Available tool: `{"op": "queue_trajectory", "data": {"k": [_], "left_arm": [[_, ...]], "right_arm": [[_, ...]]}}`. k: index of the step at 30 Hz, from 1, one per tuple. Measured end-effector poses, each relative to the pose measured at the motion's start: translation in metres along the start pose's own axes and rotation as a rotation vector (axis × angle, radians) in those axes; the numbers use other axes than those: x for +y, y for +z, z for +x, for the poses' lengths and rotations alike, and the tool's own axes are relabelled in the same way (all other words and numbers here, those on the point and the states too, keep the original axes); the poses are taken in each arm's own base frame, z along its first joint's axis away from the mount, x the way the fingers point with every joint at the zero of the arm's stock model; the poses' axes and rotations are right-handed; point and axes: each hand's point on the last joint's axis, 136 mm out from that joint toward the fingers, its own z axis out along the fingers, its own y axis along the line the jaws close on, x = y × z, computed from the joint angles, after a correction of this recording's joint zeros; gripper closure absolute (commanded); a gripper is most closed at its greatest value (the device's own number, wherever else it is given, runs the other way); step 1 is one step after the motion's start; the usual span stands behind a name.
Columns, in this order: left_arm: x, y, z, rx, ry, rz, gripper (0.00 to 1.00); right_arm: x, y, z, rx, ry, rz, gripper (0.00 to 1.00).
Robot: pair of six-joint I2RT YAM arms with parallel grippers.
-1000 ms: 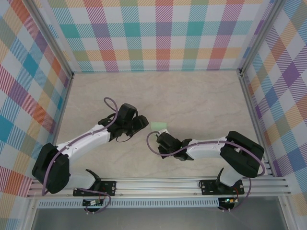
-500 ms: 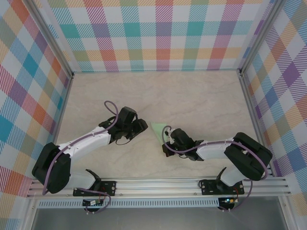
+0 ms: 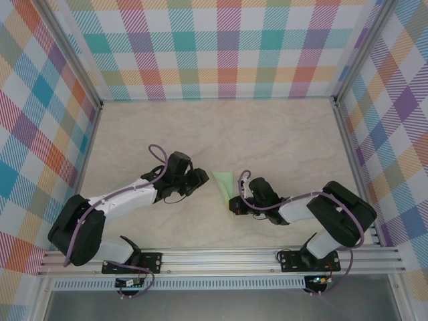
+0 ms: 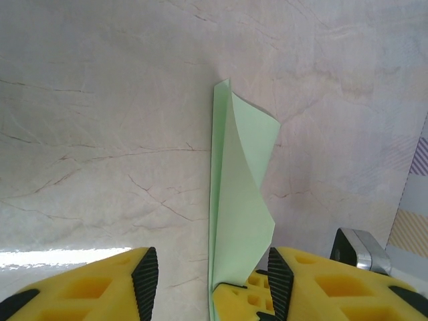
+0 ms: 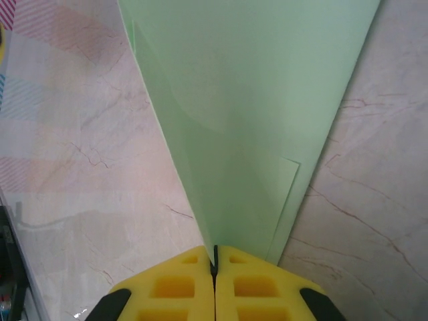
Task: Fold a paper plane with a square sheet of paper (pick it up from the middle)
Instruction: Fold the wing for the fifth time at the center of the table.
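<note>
Item: paper plane, in folding.

Top external view. We log the paper plane (image 3: 223, 183), plain pale mint-green, at the middle of the marbled table (image 3: 281, 134), between the two grippers. Its long axis slants from far-left to near-right. The broad end faces the back wall and the narrow end goes to the right gripper (image 3: 235, 203). The left arm (image 3: 120, 197) lies low, stretched diagonally from the near-left base. Its left gripper (image 3: 195, 179) is just beside the plane. The right arm (image 3: 301, 207) is bent at the elbow on the right, its forearm reaching left.

Left wrist view. We see the plane (image 4: 241, 200) standing on edge and running straight away from the camera, one flap curling open. The left gripper (image 4: 212, 274) has its yellow fingers (image 4: 87, 291) parted, with the plane beyond them. Neither finger touches it.

Right wrist view. The right gripper (image 5: 214, 257) is pressed closed on the plane's narrow end. From the grip the plane (image 5: 247, 100) fans wider, away from the camera.
</note>
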Motion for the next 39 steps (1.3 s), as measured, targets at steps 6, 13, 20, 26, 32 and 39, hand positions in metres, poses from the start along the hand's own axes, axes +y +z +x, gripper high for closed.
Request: {"op": "queue_trajectory", "data": {"k": [6,13,20,26,32,39], "left_arm": [[-0.006,0.023,0.011,0.072,0.004,0.045,0.53],[-0.025,0.054,0.032,0.181,0.037,0.109,0.56],[-0.042,0.06,0.038,0.21,0.062,0.177,0.56],[-0.041,0.071,0.038,0.218,0.063,0.181,0.56],[-0.036,0.082,0.04,0.235,0.06,0.175,0.57],[-0.041,0.082,0.038,0.231,0.069,0.182,0.58]], "right_arm": [[0.0,-0.001,-0.002,-0.001,0.067,-0.025,0.93],[0.0,0.001,-0.002,0.007,0.116,-0.054,0.92],[0.001,0.001,-0.003,0.004,0.155,-0.084,0.91],[0.002,0.001,-0.003,0.003,0.163,-0.09,0.87],[0.004,0.0,-0.005,0.003,0.17,-0.087,0.81],[0.003,-0.001,-0.007,0.012,0.185,-0.049,0.81]]}}
